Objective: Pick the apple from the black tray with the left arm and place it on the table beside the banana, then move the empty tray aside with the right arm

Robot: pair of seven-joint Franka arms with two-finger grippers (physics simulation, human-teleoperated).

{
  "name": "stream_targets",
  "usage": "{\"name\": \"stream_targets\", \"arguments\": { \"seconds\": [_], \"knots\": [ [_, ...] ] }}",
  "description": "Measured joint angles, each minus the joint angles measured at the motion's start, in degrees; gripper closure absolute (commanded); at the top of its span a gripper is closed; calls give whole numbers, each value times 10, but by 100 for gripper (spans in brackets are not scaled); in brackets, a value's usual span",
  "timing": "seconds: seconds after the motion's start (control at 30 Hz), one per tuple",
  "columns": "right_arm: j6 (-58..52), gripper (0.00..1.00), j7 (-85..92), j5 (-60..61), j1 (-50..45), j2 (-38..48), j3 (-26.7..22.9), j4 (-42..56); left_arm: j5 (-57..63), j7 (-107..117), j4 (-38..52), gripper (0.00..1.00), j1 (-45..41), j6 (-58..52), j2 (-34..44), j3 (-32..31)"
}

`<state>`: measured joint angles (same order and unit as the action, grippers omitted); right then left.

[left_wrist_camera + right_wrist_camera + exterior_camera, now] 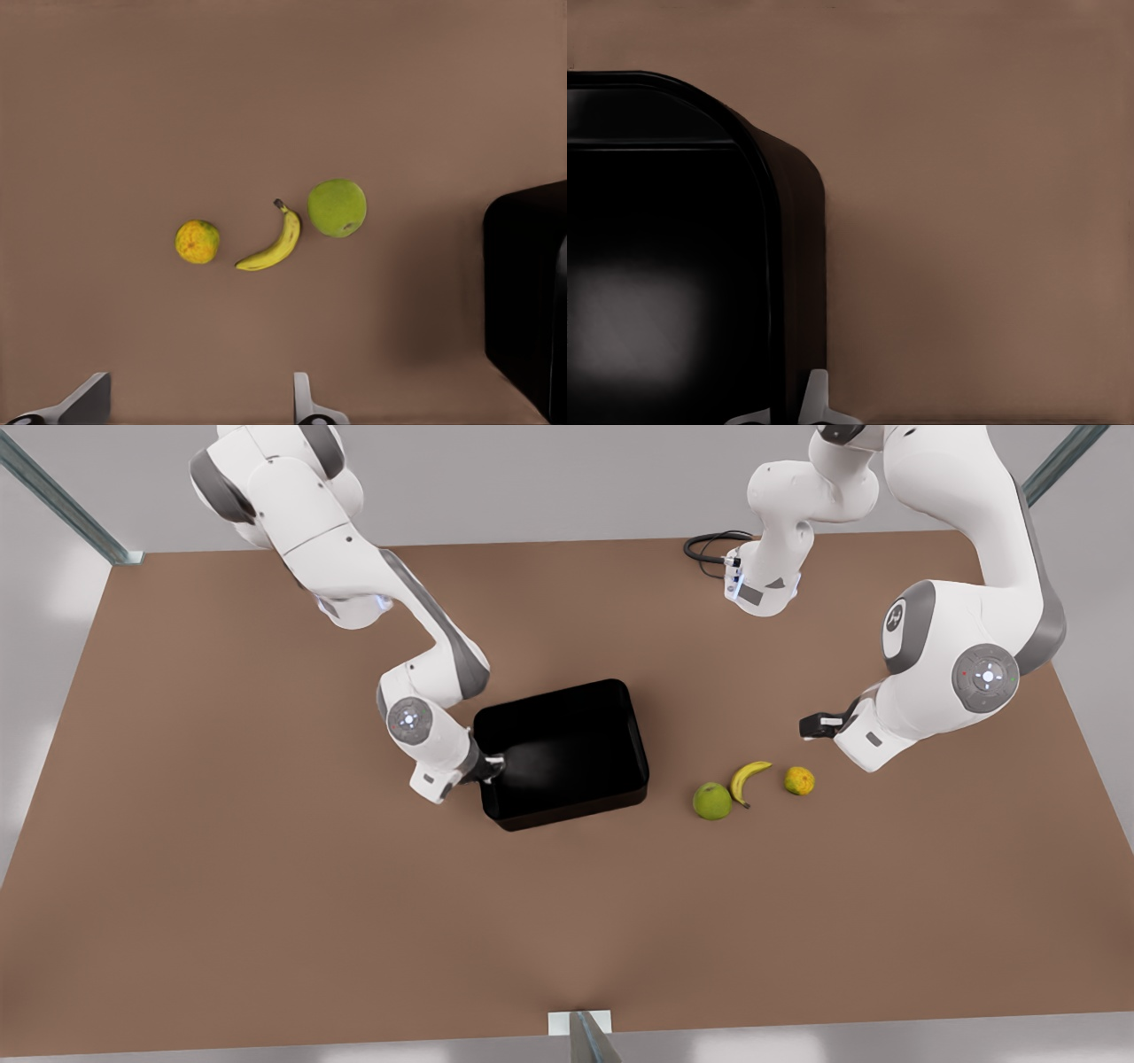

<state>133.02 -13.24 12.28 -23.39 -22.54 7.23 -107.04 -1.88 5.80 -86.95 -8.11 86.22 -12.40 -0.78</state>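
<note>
Apple (712, 801) rests beside banana (749, 778); no writing is readable.

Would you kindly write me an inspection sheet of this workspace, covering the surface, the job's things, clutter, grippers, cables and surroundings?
Surface: brown table, plain.
Job's things: black tray holds nothing; apple lies on the table close beside the banana, whether touching cannot be told.
Clutter: orange-yellow round fruit on the banana's other side, apart from it.
Grippers: right gripper shut on the tray's wall at the end toward the front view's left; left gripper open, held above the fruit.
Cables: black cable loop by an arm at the table's far edge.
Surroundings: grey floor, metal frame struts at the corners.
</note>
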Motion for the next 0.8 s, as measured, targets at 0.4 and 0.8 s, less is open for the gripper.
{"name": "stream_targets", "arguments": {
  "seconds": [0.4, 0.8],
  "knots": [
    [-222, 85, 113, -53, 286, 34, -4, 101, 1, -26, 0, 0, -1, 0, -1, 0],
    [-250, 85, 303, -122, 434, -73, -5, 157, 1, -38, 0, 0, -1, 0, -1, -1]
  ]
}}
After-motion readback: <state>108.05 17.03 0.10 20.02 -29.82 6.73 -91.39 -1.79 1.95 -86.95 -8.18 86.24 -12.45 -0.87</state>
